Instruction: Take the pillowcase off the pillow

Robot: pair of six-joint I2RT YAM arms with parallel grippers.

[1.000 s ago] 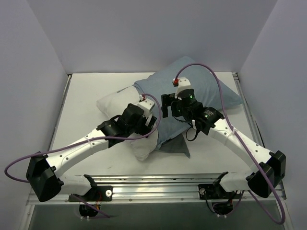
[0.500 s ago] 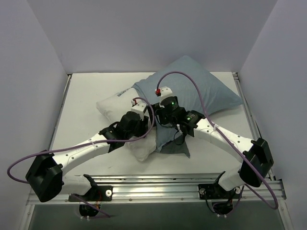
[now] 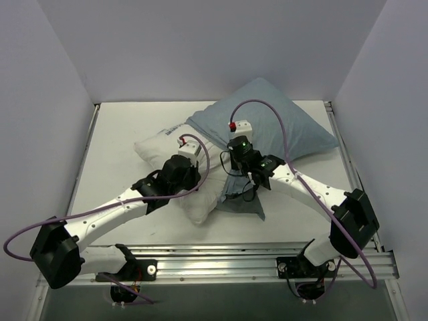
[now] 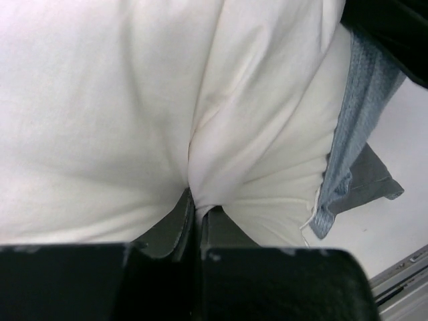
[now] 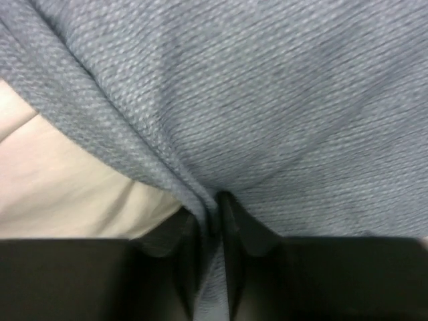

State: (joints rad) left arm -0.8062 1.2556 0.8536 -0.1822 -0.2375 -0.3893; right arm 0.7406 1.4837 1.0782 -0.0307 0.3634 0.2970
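Note:
The white pillow (image 3: 155, 143) lies mid-table with its left half bare; its right half sits inside the blue-grey pillowcase (image 3: 294, 124). My left gripper (image 3: 188, 175) presses into the bare white fabric and is shut on a pinched fold of the pillow (image 4: 134, 100), the left gripper (image 4: 196, 204) holding the crease between its fingers. My right gripper (image 3: 235, 170) rests on the pillowcase's open edge. In the right wrist view the right gripper (image 5: 212, 207) is shut on a fold of the pillowcase (image 5: 267, 87), with the pillow (image 5: 60, 187) showing pale at the left. The pillowcase (image 4: 358, 154) hangs at the right of the left wrist view.
White table (image 3: 120, 124) boxed by pale walls on the left, back and right. A metal rail (image 3: 221, 254) runs along the near edge between the arm bases. Purple cables loop above both arms. A dark flap of cloth (image 3: 244, 204) lies on the table near the pillow's front corner.
Both grippers came down onto the bedding and shut: the left on pillow fabric, the right on pillowcase cloth. The right arm lowered onto the pillowcase's open edge.

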